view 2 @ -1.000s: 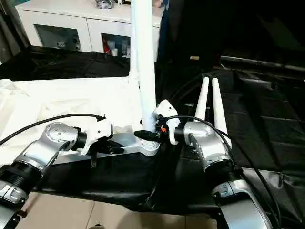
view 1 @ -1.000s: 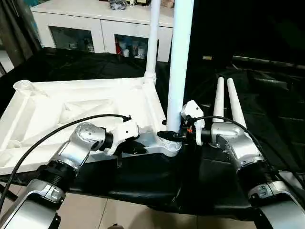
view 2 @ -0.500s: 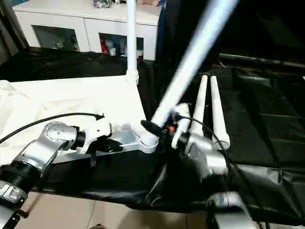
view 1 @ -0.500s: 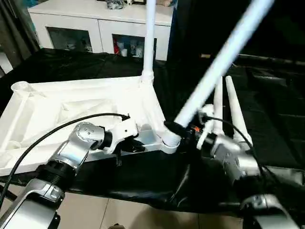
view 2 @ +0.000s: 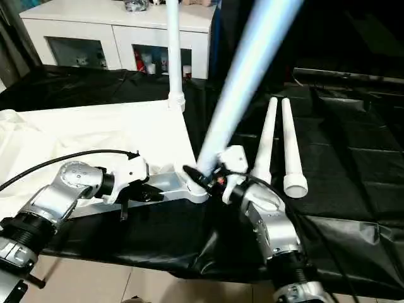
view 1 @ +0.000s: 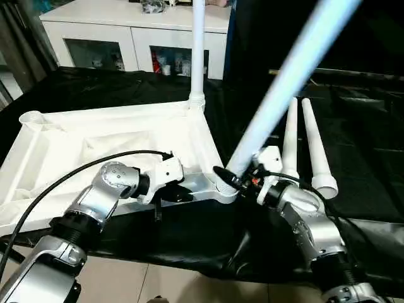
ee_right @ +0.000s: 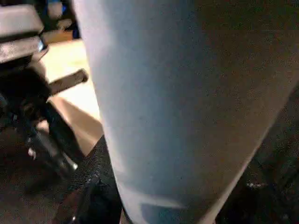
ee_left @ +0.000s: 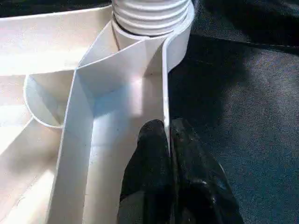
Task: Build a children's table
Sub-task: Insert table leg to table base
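Observation:
The white tabletop [view 1: 95, 148] lies underside up on the black cloth. One leg [view 1: 198, 50] stands upright in its far right corner socket. My right gripper [view 1: 231, 178] is shut on a second leg [view 1: 284, 82], low on the tube. That leg leans steeply to the right, its ribbed end [ee_left: 152, 14] at the near right corner socket [view 1: 222, 189]. My left gripper [ee_left: 167, 128] is shut on the tabletop's near rim [ee_left: 164, 84], just left of that socket. Two loose legs [view 1: 315, 148] lie side by side on the cloth to the right.
A white cabinet [view 1: 136, 28] with glass doors stands behind the table. The black cloth [view 1: 360, 145] covers the worktop and hangs over its front edge. Tiled floor [view 1: 113, 281] shows below the edge, and a black cable [view 1: 69, 180] loops over my left forearm.
The leg in my right gripper has gone from upright to leaning steeply right. My right forearm has swung to match. The left gripper has kept its hold on the rim.

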`<state>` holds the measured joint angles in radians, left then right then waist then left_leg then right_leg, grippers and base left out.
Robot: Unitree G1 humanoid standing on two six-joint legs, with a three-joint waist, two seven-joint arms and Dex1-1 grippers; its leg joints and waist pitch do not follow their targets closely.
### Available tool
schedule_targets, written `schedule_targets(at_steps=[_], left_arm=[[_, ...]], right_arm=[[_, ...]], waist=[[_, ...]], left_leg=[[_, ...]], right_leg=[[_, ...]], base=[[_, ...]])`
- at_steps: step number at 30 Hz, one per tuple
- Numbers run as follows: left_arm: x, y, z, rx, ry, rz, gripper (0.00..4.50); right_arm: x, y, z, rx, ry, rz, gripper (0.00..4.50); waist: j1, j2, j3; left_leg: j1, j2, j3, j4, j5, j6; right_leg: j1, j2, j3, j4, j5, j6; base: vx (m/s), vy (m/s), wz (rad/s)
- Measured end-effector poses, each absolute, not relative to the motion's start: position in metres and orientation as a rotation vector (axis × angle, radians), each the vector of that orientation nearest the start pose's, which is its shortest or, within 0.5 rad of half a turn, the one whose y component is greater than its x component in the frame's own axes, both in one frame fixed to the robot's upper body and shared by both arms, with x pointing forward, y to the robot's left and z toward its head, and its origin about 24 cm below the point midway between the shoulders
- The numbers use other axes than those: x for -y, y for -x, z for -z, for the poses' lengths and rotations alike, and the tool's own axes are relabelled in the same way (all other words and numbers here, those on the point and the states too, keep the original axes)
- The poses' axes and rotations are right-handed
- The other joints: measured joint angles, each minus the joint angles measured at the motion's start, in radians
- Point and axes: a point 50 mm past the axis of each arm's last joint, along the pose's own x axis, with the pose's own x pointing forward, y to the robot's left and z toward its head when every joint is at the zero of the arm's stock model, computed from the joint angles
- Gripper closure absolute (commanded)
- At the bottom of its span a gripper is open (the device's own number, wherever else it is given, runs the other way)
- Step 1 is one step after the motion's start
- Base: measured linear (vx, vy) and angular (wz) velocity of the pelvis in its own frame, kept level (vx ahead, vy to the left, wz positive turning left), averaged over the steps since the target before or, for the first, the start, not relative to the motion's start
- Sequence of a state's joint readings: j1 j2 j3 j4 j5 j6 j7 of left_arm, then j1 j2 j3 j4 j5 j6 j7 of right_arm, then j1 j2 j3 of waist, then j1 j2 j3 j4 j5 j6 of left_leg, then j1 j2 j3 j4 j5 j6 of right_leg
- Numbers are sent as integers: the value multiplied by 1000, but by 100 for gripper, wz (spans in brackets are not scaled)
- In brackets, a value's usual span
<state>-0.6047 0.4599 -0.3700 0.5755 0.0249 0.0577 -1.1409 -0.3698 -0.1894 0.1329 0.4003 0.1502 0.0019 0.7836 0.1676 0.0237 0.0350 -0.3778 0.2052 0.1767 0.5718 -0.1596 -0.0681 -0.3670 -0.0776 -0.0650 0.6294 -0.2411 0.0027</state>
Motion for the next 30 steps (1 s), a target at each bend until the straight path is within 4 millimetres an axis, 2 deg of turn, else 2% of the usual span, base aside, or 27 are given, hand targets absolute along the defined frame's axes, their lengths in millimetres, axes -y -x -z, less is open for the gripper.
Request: schedule_targets(at_steps=[6, 16, 23, 30], left_arm=[[-151, -318, -57, -473, -554, 1303, 450], [-154, -316, -57, -479, -562, 1312, 450], [-153, -314, -57, -457, -566, 1351, 450], [-155, -312, -57, -450, -573, 1386, 450]], right_arm=[[111, -308, -55, -173, 122, -1073, 259], [113, -322, -58, -255, 93, -1202, 259], [117, -320, -58, -254, 103, -1270, 259], [118, -319, -57, -232, 115, -1312, 259]], waist=[[-1, -5, -2], [-6, -10, -5], [0, -10, -5], [-2, -10, -5]], left_leg=[[0, 0, 0, -1, 0, 0], [0, 0, 2, -3, 0, 0], [0, 0, 2, -3, 0, 0], [0, 0, 2, -3, 0, 0]], right_leg=[[0, 0, 0, -2, -1, 0], [0, 0, 0, -3, -2, 0], [0, 0, 0, -3, -2, 0], [0, 0, 0, -3, -2, 0]], base=[[0, 0, 0], [0, 0, 0], [0, 0, 0], [0, 0, 0]])
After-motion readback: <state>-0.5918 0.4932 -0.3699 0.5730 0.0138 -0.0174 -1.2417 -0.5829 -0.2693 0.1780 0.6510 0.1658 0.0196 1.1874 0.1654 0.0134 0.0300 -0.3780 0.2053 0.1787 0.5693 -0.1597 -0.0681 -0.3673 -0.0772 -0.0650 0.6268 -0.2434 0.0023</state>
